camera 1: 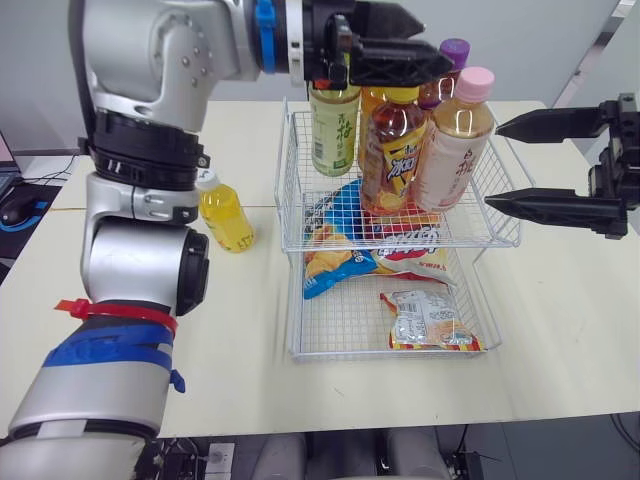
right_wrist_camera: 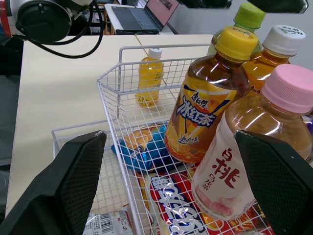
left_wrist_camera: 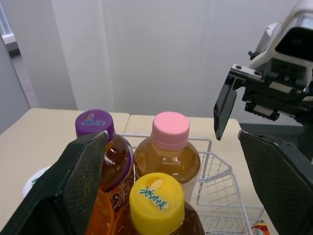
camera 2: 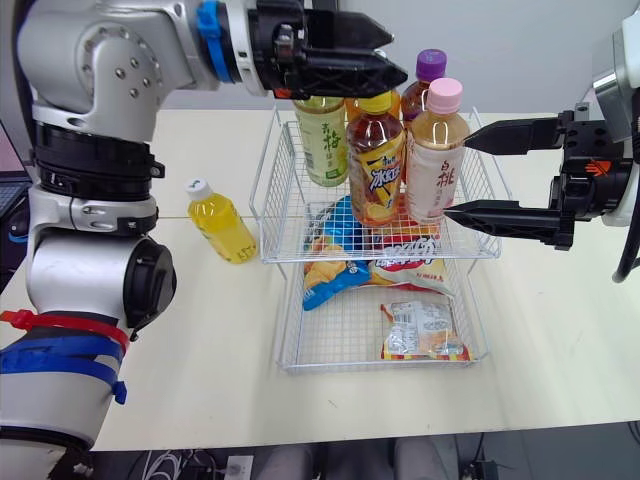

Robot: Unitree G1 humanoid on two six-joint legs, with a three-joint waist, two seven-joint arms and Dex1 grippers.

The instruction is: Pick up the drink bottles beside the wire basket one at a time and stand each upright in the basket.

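A two-tier white wire basket stands mid-table. Its upper tier holds several upright bottles: a green-tea bottle, a yellow-capped iced tea, a pink-capped peach drink, a purple-capped one and an orange one behind. One yellow drink bottle with a white cap stands on the table left of the basket. My left gripper hovers open just above the bottle tops, holding nothing. At the basket's right side my right gripper is open, its fingers pointing at the pink-capped bottle without closing on it.
The lower tier holds a blue chip bag and a silver-red snack packet. A red snack bag lies under the bottles, in the lower tier. A laptop sits beyond the table's left side. Bare tabletop lies in front of the basket.
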